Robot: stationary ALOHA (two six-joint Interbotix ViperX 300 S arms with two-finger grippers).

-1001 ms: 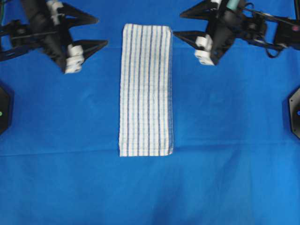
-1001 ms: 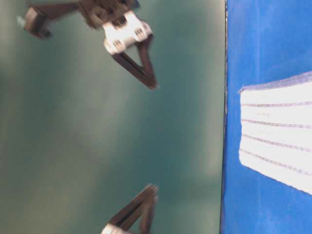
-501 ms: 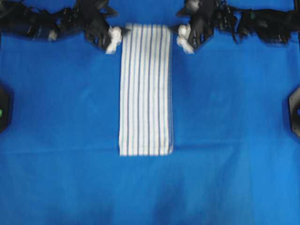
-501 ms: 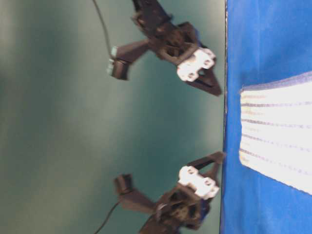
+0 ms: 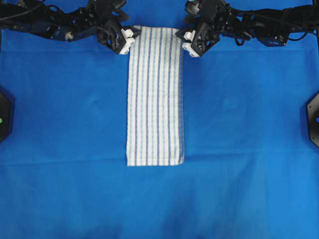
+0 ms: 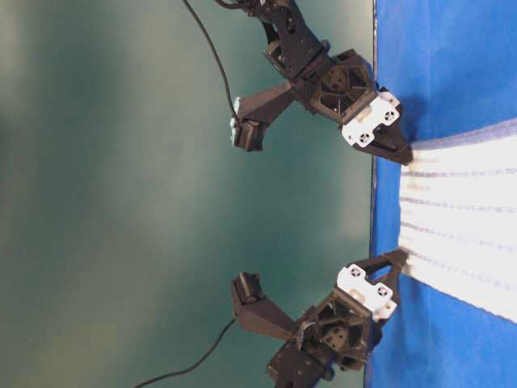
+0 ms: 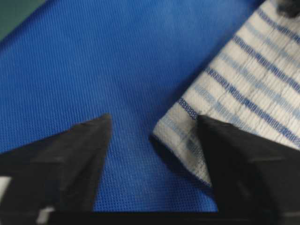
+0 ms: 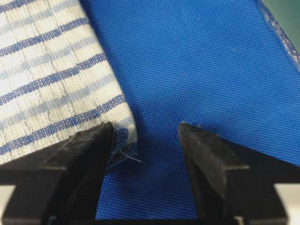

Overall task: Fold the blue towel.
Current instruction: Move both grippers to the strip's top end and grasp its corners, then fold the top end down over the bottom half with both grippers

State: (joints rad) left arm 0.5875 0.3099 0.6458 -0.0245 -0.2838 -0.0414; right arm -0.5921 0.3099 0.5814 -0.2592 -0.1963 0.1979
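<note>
The blue towel [image 5: 155, 94], white with thin blue stripes, lies flat as a long narrow strip in the middle of the table. It also shows in the table-level view [image 6: 460, 218]. My left gripper [image 5: 130, 36] is down at its far left corner and my right gripper [image 5: 185, 39] at its far right corner. In the left wrist view the left gripper [image 7: 153, 119] is open: one finger on the towel [image 7: 234, 84] corner, the other on the cover. The right gripper [image 8: 145, 125] is open likewise, one finger on the towel [image 8: 51, 70] by a small blue tag [image 8: 121, 147].
A plain bright-blue cover [image 5: 239, 124] spreads over the whole table. Black fixtures sit at the left edge [image 5: 4, 117] and the right edge [image 5: 313, 117]. The far table edge [image 6: 373, 97] runs just behind both grippers, with a green backdrop [image 6: 121, 202] beyond it.
Both arms have come down from above the table and moved inward onto the towel's far corners. The left jaws stand narrower than before. The towel has not moved.
</note>
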